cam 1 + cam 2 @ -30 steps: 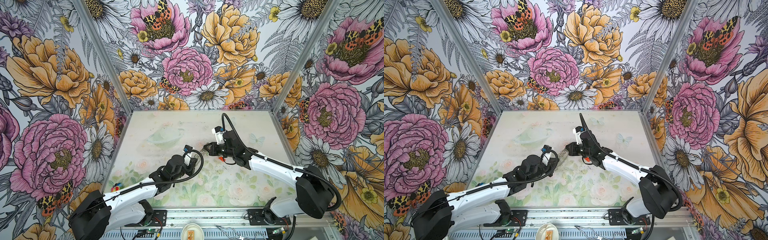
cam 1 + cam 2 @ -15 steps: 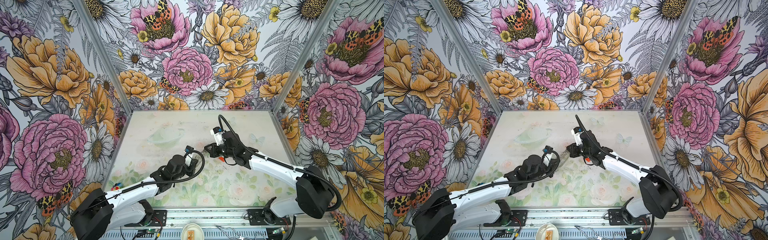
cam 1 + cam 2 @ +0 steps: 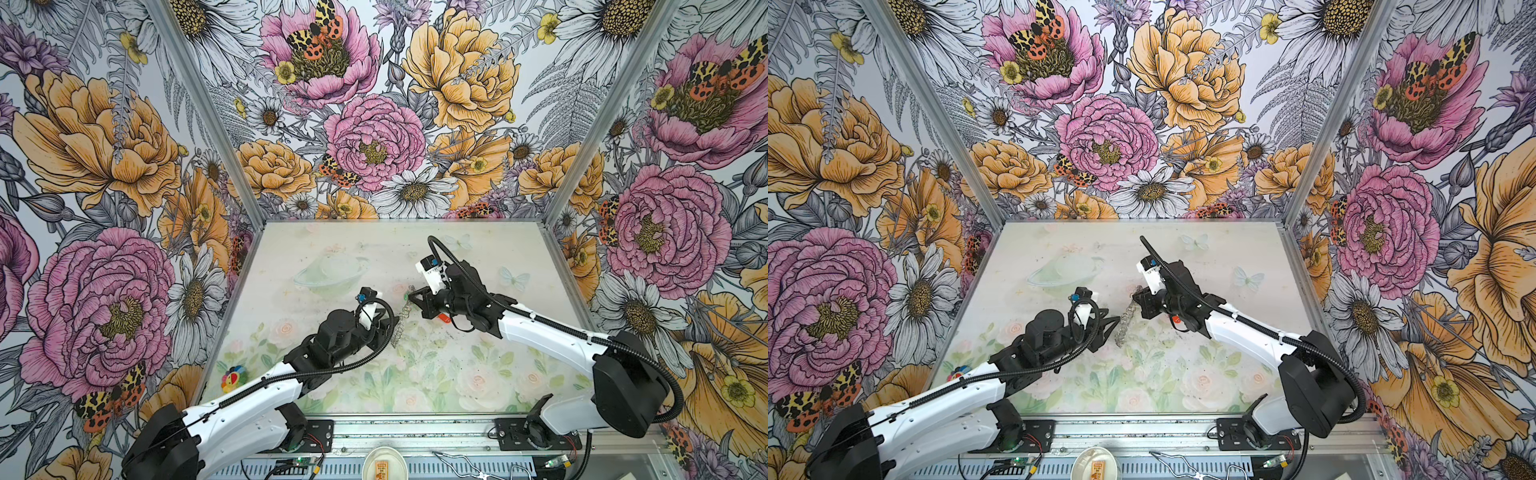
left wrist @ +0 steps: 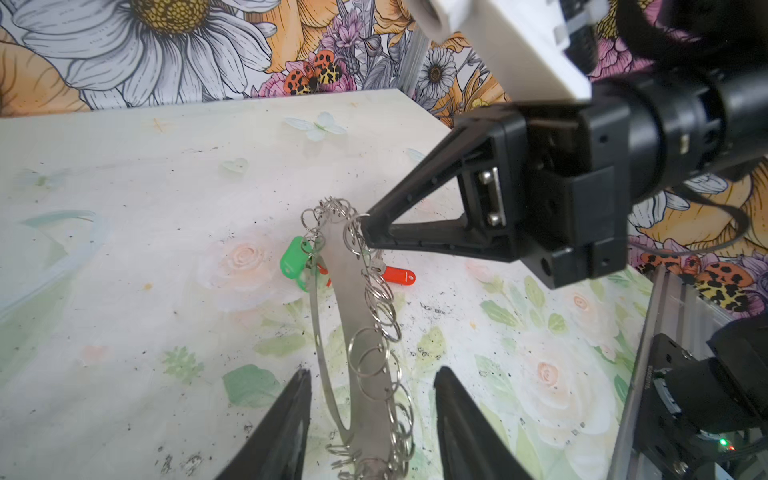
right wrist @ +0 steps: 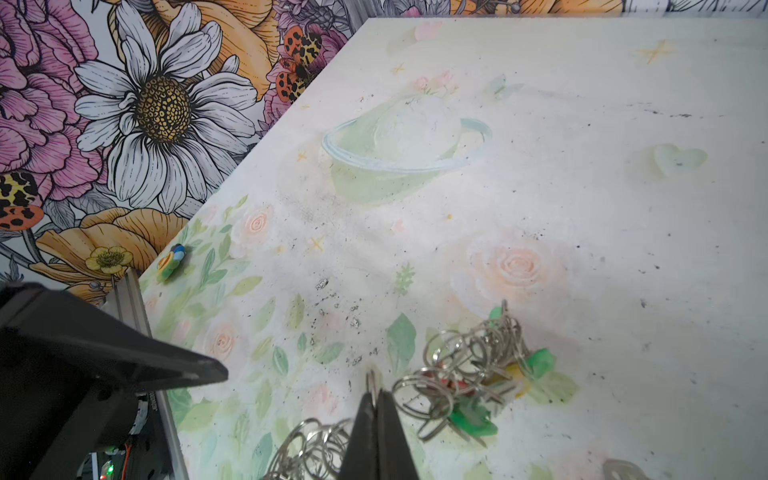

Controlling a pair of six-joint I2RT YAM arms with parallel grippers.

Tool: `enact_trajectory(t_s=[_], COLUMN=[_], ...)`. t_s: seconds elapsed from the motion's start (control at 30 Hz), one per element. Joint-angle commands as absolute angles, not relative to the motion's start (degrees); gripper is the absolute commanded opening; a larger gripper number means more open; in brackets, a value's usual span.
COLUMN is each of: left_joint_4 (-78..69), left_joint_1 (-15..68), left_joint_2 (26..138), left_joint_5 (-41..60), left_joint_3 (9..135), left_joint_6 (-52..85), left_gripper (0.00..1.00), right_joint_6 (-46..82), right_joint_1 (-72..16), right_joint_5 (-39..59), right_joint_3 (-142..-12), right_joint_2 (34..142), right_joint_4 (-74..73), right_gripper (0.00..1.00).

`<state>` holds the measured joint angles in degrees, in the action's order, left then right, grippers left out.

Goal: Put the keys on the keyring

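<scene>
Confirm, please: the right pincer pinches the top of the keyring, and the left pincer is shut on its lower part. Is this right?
Not quite. The left pincer is open: in the left wrist view its fingers stand apart on either side of the keyring. The right pincer does pinch its top.

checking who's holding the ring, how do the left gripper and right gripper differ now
The left gripper is open, its fingers on either side of the keyring and apart from it; the right gripper is shut, pinching its rim. The left gripper flanks one end of the ring, the right gripper grips the opposite end. Both have black tapered fingers.
</scene>
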<state>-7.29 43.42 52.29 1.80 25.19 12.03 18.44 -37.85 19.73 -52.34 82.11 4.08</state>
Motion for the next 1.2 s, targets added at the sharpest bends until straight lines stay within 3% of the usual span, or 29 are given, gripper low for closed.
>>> enact_trajectory(t_s=[0.0,0.13,0.47,0.83,1.17], left_joint_4=[-7.44,-10.79,-19.78,-19.56,-18.53], left_joint_1=[40.70,37.03,34.14,33.05,32.87], left_joint_2=[49.99,51.31,61.94,60.45,58.95], left_joint_5=[4.55,10.93,28.14,30.14,31.64], left_joint_3=[24.28,24.08,25.88,24.93,24.96], left_joint_6=[13.06,13.21,12.26,10.16,7.55], left_gripper=[0.52,0.52,0.32,0.29,0.15], right_joint_6=[13.31,12.96,12.45,5.03,-0.04], right_joint_1=[-37.97,-38.32,-39.02,-39.11,-39.46], right_joint_5=[22.84,23.87,31.12,35.42,37.21], right_joint_3=[-54.56,-53.72,-46.85,-47.98,-50.96], right_joint_2=[80.28,80.12,77.17,75.72,75.58], right_joint_4=[2.29,0.46,-12.19,-7.29,1.12], right_gripper=[0.00,0.00,0.00,0.00,0.00])
